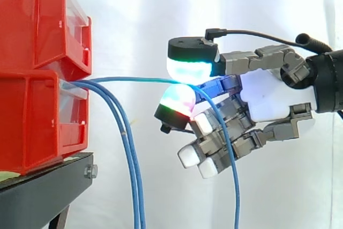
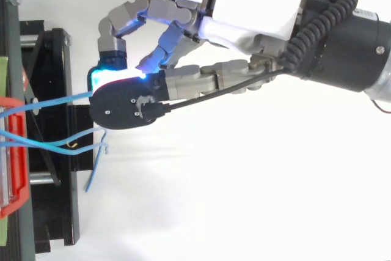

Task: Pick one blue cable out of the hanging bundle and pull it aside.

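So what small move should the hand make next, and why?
Probably draw the hand sideways, a little farther from the red bins, without loosening. Its pads pinch one blue cable, which runs almost straight from the lower bin, while the other blue cables hang close beside the bins.

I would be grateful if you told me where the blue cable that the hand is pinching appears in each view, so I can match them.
Side view: the pinched blue cable runs level from the red bins to the hand at centre, then drops to the bottom edge.
Top view: the pinched blue cable slants from the left edge up to the hand.
Shared landmark: the red bins, at the left.
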`<action>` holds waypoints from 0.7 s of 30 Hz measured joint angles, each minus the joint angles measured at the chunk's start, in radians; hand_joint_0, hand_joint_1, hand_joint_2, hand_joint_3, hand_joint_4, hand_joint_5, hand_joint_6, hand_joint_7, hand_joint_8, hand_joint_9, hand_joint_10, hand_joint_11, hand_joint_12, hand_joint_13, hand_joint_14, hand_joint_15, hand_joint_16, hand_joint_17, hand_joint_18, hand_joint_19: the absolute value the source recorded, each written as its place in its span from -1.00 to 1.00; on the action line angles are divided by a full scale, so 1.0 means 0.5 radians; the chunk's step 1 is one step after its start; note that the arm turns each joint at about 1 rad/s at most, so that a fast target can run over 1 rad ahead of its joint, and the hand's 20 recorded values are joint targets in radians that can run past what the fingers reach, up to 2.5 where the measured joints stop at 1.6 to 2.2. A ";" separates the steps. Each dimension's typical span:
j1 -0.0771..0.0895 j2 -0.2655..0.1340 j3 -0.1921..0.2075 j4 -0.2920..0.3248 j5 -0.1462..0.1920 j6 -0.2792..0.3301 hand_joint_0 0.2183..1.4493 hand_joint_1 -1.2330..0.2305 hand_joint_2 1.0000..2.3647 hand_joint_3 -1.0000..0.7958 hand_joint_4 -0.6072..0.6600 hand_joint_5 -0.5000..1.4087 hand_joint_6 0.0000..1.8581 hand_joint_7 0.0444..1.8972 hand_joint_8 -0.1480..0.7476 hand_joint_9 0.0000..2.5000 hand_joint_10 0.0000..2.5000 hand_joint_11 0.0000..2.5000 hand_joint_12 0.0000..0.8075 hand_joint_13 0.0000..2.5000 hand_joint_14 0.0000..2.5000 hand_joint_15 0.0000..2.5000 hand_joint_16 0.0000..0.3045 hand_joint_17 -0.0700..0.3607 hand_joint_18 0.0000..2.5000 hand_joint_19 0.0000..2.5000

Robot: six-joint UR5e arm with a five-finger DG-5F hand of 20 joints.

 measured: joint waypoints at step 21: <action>0.014 0.021 -0.008 -0.127 0.068 0.124 -0.32 -0.40 -0.99 0.25 -0.22 -0.60 0.00 0.33 0.00 -0.10 -0.99 -0.48 0.00 -0.29 -0.99 -0.64 -0.65 -0.11 -0.36 -0.71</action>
